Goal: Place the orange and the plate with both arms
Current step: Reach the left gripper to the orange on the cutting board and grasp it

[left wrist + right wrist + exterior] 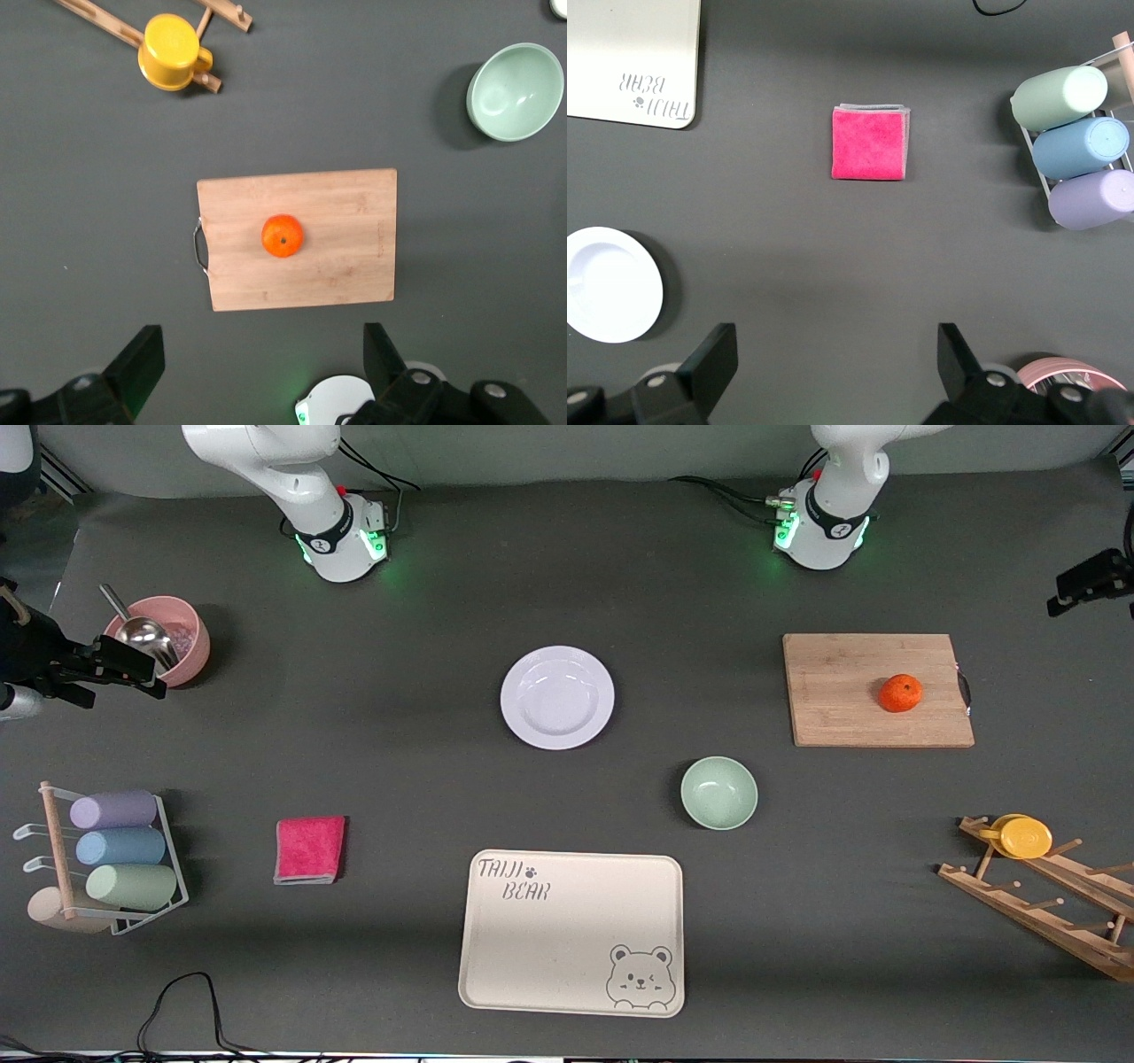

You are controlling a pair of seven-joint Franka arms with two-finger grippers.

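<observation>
The round, glossy pale white-lavender dinner plate (pixel 557 697) lies flat near the middle of the dark bench, toward the edge where the arm bases stand, with bare mat all round it. It looks rigid, breakable and slick, and it sits low, so the raised rim is probably the only purchase; a pinch across that rim, one finger over and one under, seems the safest hold, and a glazed lip may slip if gripped lightly. The small round bright-orange fruit (pixel 900 693) rests on the rectangular pale wooden cutting board (pixel 877 690) toward the left arm's end of the bench, again nearer the base edge. It looks light, slightly yielding and free to roll, so a gentle squeeze across its widest part should suit. The left gripper (pixel 261 372) hangs high above the board with its jaws spread wide, holding and touching nothing. The right gripper (pixel 837 372) hangs high over bare mat between the plate and the pink bowl, toward the right arm's end, jaws equally wide and empty.
</observation>
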